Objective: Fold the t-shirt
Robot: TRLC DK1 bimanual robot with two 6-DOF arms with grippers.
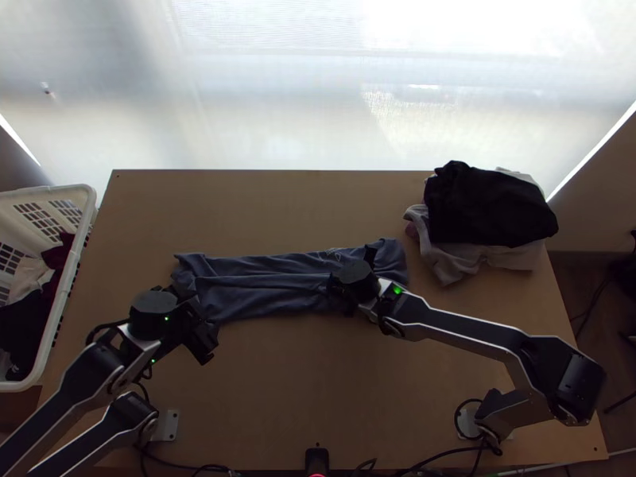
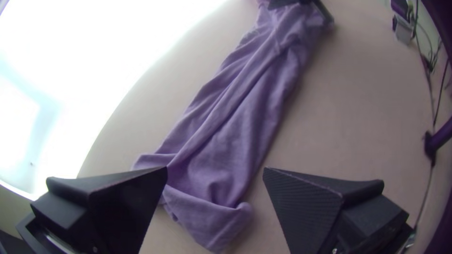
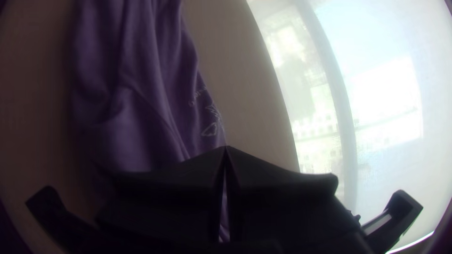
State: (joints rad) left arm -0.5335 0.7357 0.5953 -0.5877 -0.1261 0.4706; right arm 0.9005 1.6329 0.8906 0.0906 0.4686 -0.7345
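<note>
The blue-grey t-shirt (image 1: 262, 288) lies as a long, narrow, folded strip across the middle of the table, with lengthwise creases. My left gripper (image 1: 197, 319) is at the strip's left end, on the side near the arm bases. Over the strip's right part is my right gripper (image 1: 343, 284). In the left wrist view the shirt (image 2: 235, 122) has a turned-up end in view between the left gripper's fingers, which stand wide apart and are not pinching it. The right wrist view has the right gripper (image 3: 226, 149) with its fingertips together over the shirt (image 3: 136, 117), beside a white print; any pinched cloth is hidden.
A pile of clothes, black on top (image 1: 485, 207) with pale cloth beneath, sits at the table's far right corner. A white basket (image 1: 75, 262) with garments stands off the left edge. Bare tabletop (image 1: 318, 381) lies between the shirt and the near edge.
</note>
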